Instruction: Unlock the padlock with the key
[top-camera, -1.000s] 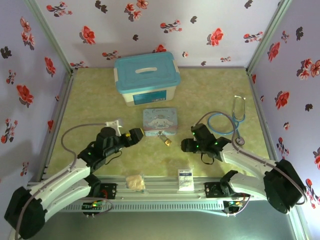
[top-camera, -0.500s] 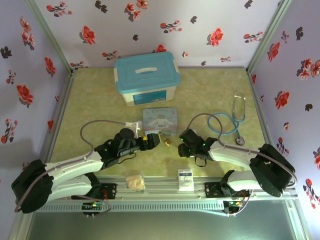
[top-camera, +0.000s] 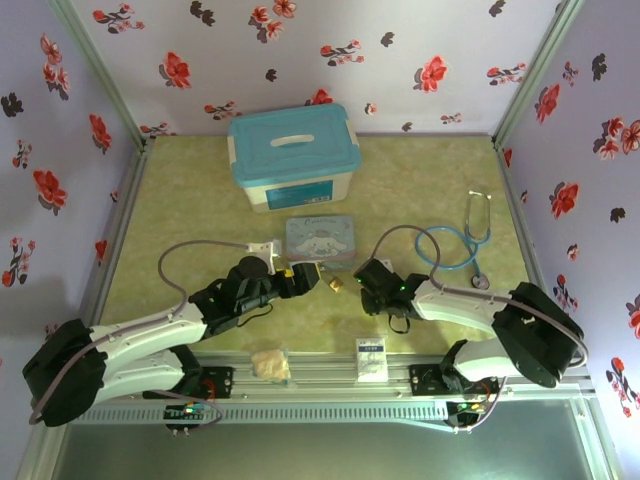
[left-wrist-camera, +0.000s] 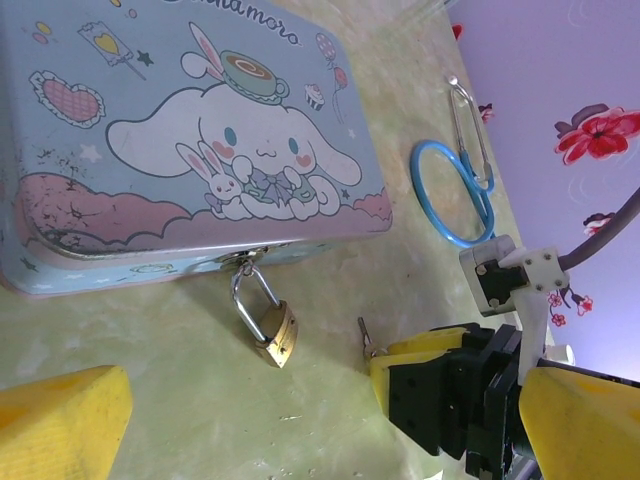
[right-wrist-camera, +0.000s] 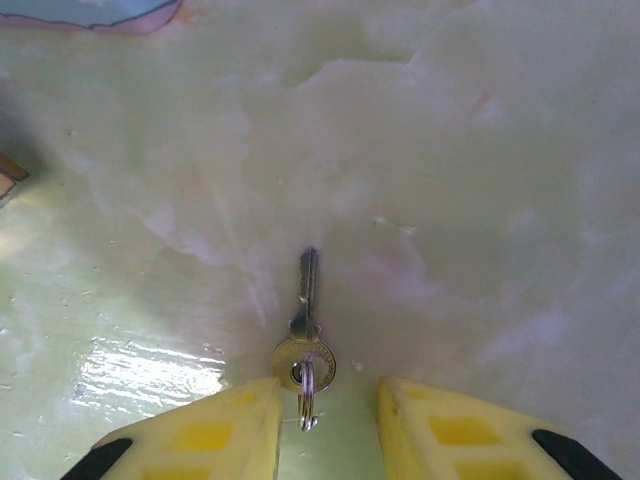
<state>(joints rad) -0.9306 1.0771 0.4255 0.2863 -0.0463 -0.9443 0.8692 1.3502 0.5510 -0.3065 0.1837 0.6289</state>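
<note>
The small brass padlock (left-wrist-camera: 272, 335) hangs by its silvery shackle from the clasp of the pale blue cartoon tin (left-wrist-camera: 150, 150) and rests on the green table. The thin grey key (right-wrist-camera: 308, 320), with a round head and a small ring, lies flat just to the padlock's right. My right gripper (right-wrist-camera: 328, 420) is low over the table with its yellow fingers on either side of the key's head and ring, a gap on both sides. The same key (left-wrist-camera: 366, 335) shows in the left wrist view. My left gripper (left-wrist-camera: 325, 430) is open wide, just left of the padlock (top-camera: 335, 284).
The tin (top-camera: 319, 238) sits mid-table with a teal-lidded storage box (top-camera: 292, 155) behind it. A blue-tubed stethoscope (top-camera: 460, 240) lies to the right. A tan packet (top-camera: 269, 363) and a white card (top-camera: 371, 357) lie at the front rail.
My right gripper has lowered to the key and its jaws have narrowed around it. My left gripper moved right to the padlock, staying wide open.
</note>
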